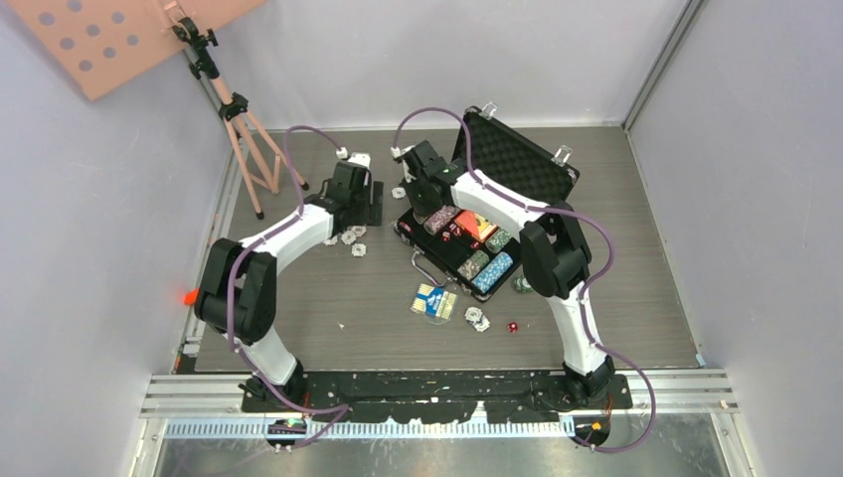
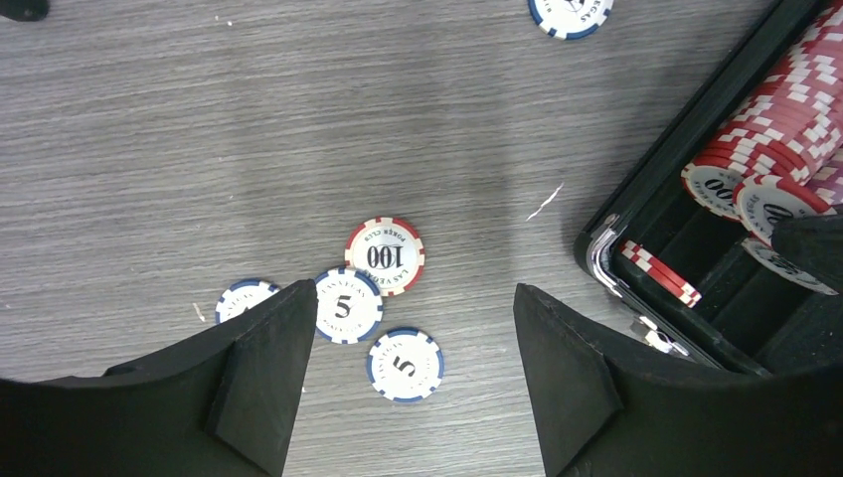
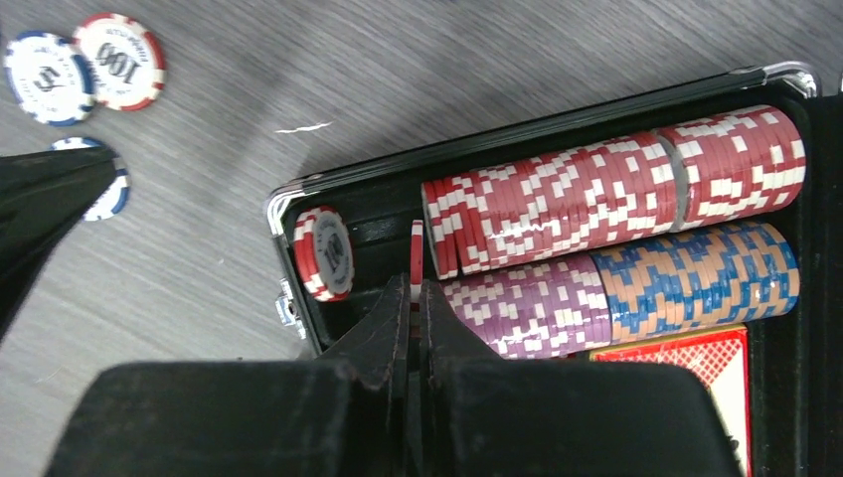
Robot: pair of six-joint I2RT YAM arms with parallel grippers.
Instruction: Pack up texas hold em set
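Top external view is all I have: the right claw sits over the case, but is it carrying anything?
Observer: Yes. The right wrist view shows the right claw shut on one red chip, held edge-on inside the case.
Operator: And the left claw?
Observer: The left claw is open above loose chips on the table: a red 100 chip and blue 5 chips.
Operator: Is there room in the red row?
Observer: A gap shows between a short leaning stack and the long red row; the held chip is in that gap.
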